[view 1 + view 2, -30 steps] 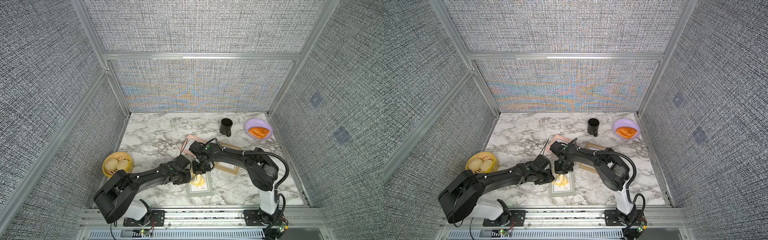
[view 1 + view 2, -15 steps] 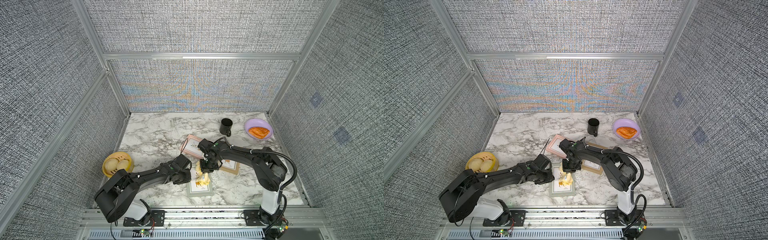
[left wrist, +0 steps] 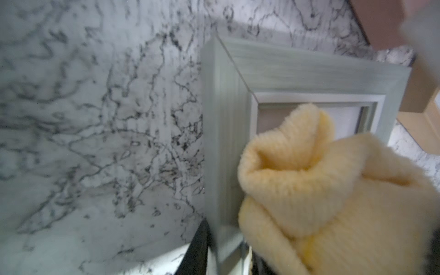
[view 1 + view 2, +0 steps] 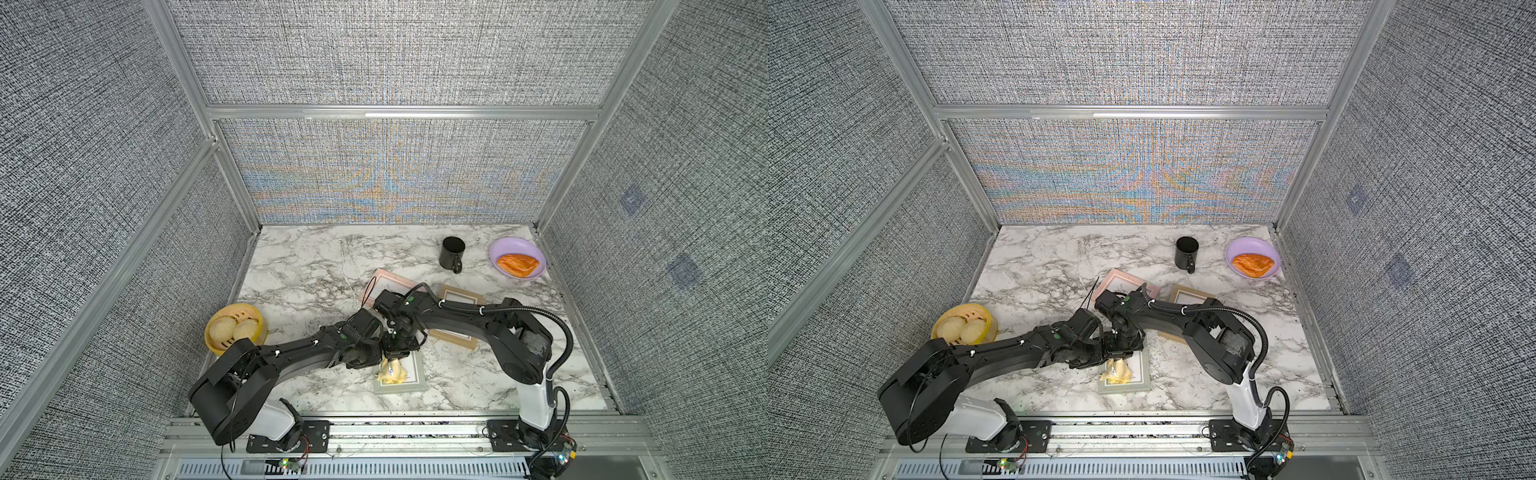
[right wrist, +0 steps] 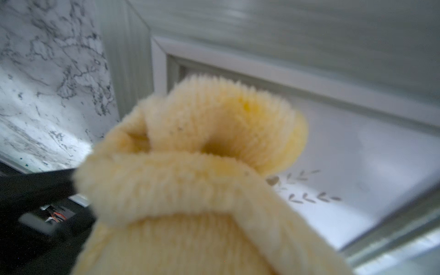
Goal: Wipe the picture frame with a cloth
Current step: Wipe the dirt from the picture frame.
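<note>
Right claw [image 4: 397, 356] pinches cloth [image 4: 391, 371] on picture frame [image 4: 417, 383]; left claw [image 4: 377, 360] nips frame edge; print [image 5: 307, 197] blurred.

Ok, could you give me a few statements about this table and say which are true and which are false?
1. The yellow cloth is on the grey frame. True.
2. The right hand grips the cloth. True.
3. The mug is white. False: the mug is black.
4. The plate is empty. False: the purple plate holds an orange pastry.
5. The yellow basket holds two buns. True.
</note>
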Controlling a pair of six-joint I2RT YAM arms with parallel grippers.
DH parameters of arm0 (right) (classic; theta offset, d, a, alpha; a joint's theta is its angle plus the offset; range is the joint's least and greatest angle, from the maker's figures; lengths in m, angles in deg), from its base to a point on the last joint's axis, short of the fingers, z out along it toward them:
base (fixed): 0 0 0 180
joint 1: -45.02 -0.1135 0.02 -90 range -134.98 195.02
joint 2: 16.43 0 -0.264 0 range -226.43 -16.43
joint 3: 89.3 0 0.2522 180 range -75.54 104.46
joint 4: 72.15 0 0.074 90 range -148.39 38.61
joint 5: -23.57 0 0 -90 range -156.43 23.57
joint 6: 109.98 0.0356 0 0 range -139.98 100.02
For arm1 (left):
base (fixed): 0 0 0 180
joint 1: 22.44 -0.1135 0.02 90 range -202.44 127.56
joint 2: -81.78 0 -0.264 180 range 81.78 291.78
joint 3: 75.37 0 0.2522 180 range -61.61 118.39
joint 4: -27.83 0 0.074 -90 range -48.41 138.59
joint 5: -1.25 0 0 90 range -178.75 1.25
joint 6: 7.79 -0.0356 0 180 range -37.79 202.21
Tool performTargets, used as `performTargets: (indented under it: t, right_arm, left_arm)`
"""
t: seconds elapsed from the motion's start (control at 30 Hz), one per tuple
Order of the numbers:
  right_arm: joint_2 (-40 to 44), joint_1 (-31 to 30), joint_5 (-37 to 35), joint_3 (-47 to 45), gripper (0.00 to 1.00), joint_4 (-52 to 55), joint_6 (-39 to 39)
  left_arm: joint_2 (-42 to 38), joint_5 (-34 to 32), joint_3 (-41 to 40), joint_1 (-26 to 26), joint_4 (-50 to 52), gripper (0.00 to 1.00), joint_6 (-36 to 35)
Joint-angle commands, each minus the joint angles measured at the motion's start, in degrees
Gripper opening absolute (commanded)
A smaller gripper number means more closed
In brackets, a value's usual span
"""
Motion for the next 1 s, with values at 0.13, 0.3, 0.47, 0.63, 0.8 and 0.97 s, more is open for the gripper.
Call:
performTargets:
  t: [0.13, 0.3, 0.47, 0.63, 0.8, 0.97]
  right_arm:
    - [3.6, 2.4, -6.1, -5.8, 0.00, 13.5, -2.1]
    - [2.9, 1.9, -7.7, -5.3, 0.00, 17.6, -2.7]
    - [1.8, -1.6, -1.7, -4.5, 0.00, 13.2, 0.2]
    - [1.4, -4.7, 7.7, -4.4, 0.00, 1.7, 4.1]
    - [1.8, -4.6, 8.7, -5.6, 0.00, -0.8, 4.1]
    - [4.9, -2.2, 5.7, -10.3, 0.00, 1.3, 2.7]
  left_arm:
    - [5.6, -0.1, -2.6, 0.5, 18.3, 0.00, 0.2]
    - [5.4, -0.2, -2.7, 0.5, 18.4, 0.00, 0.0]
    - [5.2, -0.2, -2.7, 0.5, 18.3, 0.00, -0.1]
    - [5.4, -0.2, -2.4, 0.5, 18.3, 0.00, -0.2]
    - [6.4, 0.2, -1.8, 0.5, 17.9, 0.00, -0.5]
    - [6.7, 0.2, -1.3, 0.5, 17.9, 0.00, -0.6]
